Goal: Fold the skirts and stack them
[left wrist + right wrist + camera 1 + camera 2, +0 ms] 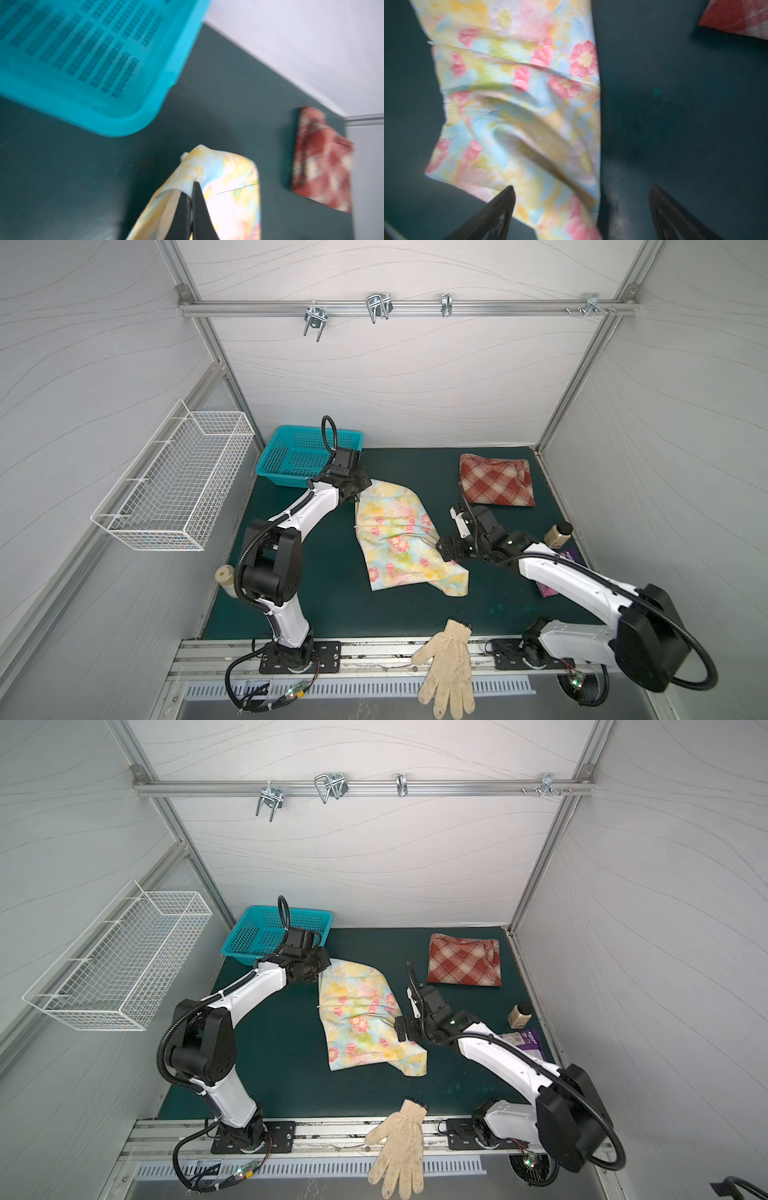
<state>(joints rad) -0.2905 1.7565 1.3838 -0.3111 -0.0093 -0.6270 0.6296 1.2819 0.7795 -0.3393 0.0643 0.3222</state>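
The pastel floral skirt (399, 539) (361, 1019) lies rumpled in the middle of the green mat (316, 593). My left gripper (357, 494) (192, 185) is shut on its far left corner, and the cloth (228, 176) rises to the closed jaws. My right gripper (440, 549) (581, 189) stands open at the skirt's right edge, over the cloth (519, 93), gripping nothing. The rust-red and cream plaid skirt (496, 481) (463, 961) (324, 160) lies folded at the back right, apart from both grippers.
A teal plastic basket (299, 456) (83, 62) stands at the back left, right behind the left gripper. A white wire basket (174, 485) hangs on the left wall. A cream knitted glove (449, 664) lies over the front rail. A small bottle (557, 533) and a purple packet (525, 1042) sit at the right edge.
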